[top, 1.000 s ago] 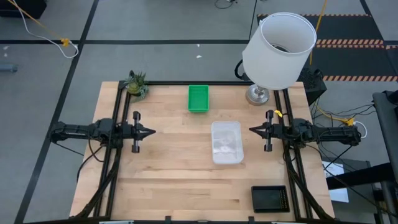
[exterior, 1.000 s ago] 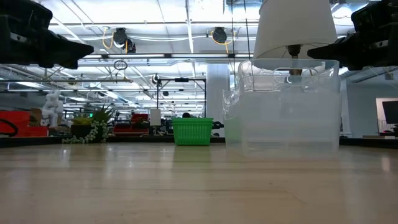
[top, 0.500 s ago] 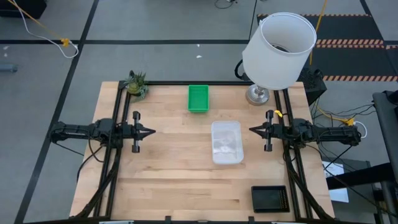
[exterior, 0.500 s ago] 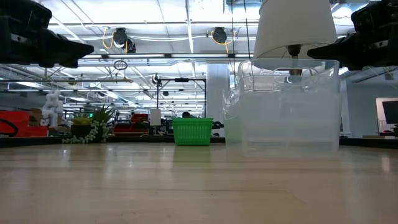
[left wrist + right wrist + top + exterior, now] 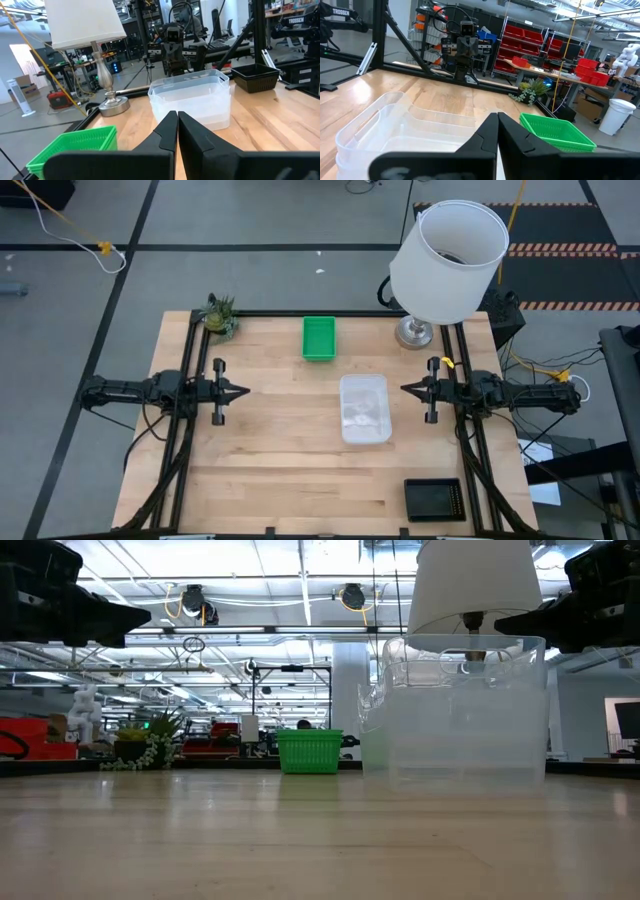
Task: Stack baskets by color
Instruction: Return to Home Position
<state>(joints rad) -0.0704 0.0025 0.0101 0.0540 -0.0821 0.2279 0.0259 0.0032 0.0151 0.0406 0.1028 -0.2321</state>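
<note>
the left gripper [image 5: 240, 391] hangs over the left side of the table [image 5: 270, 470], its two fingers pressed tip to tip with nothing between them. in the left wrist view only a thin seam shows where they meet. the right gripper [image 5: 405, 389] faces it from the right side, its fingers also closed flat on nothing. the two sets of jaws point at each other across the middle of the table.

the clear baskets [image 5: 364, 408] sit nested in one stack between the two sets of jaws. they are just ahead of the right jaws, a little toward the near edge, and well apart from the left jaws. neither gripper touches them.

the green baskets [image 5: 319, 338] lie ahead of both sets of jaws, off toward the far edge. the black baskets [image 5: 434, 499] rest at the near right corner, behind the right jaws and well to their side. the clear stack seems to show two rims, though the count in any stack is hard to tell.

a lamp [image 5: 447, 260] stands at the far edge beside the right jaws, and a potted plant [image 5: 220, 315] sits at the far left corner.
</note>
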